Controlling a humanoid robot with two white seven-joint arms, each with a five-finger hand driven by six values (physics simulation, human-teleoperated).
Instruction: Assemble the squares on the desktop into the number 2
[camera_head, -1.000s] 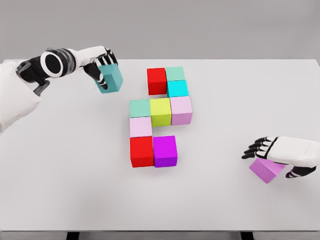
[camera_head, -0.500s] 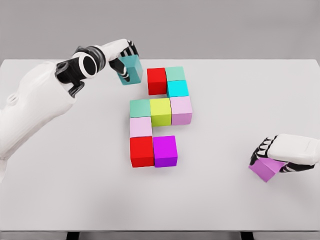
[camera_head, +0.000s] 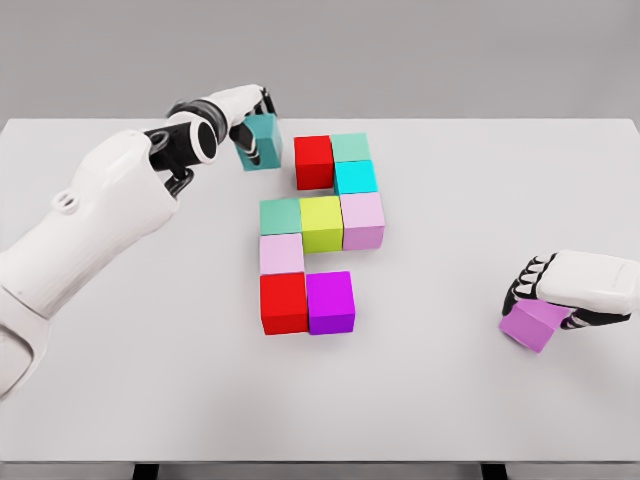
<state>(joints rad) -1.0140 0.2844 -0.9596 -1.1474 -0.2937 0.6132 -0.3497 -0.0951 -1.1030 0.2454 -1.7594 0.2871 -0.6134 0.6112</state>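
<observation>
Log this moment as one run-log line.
left hand: holds teal cube, beside red cube | right hand: grips purple cube

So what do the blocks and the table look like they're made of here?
It's a simulator render, so this is only a guess. The blocks, like the red block and yellow-green block, look like solid matte plastic or painted wood: flat single colours, sharp edges, no grain or shine. The table looks like a smooth matte white laminate: an even surface with soft shadows and no reflections.
</observation>
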